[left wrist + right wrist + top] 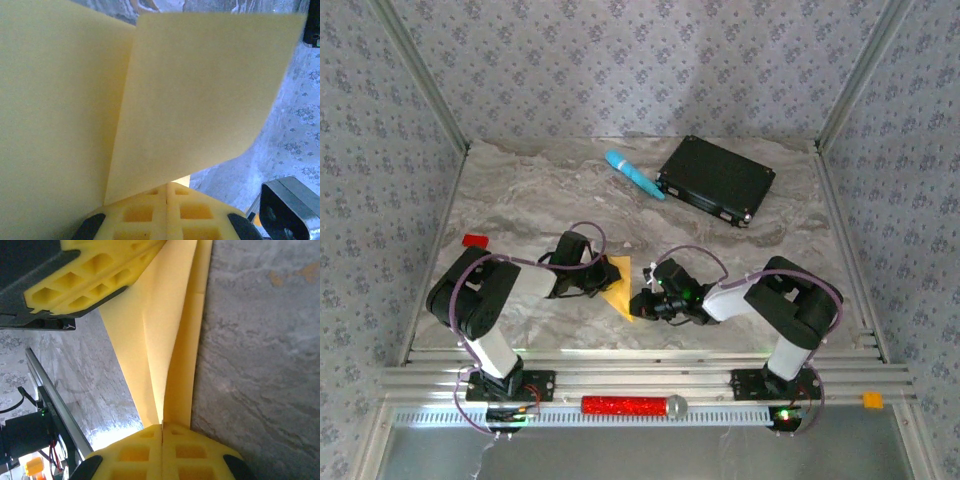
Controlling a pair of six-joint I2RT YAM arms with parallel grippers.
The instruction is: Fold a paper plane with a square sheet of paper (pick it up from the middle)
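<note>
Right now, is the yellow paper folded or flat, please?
Folded: the paper shows one flap creased over another layer.

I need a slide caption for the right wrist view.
Right tool shut on the creased yellow paper, left tool gripping its far end.

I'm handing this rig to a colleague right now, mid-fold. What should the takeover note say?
The left end effector is shut on the square sheet of paper.
The right end effector is shut on the same sheet from the opposite side.
The sheet hangs between the two arms, near the front middle of the table, doubled over with a visible crease.
Done: sheet gripped by both, folding begun.
Left: the remaining folds; it already tapers to a point.
</note>
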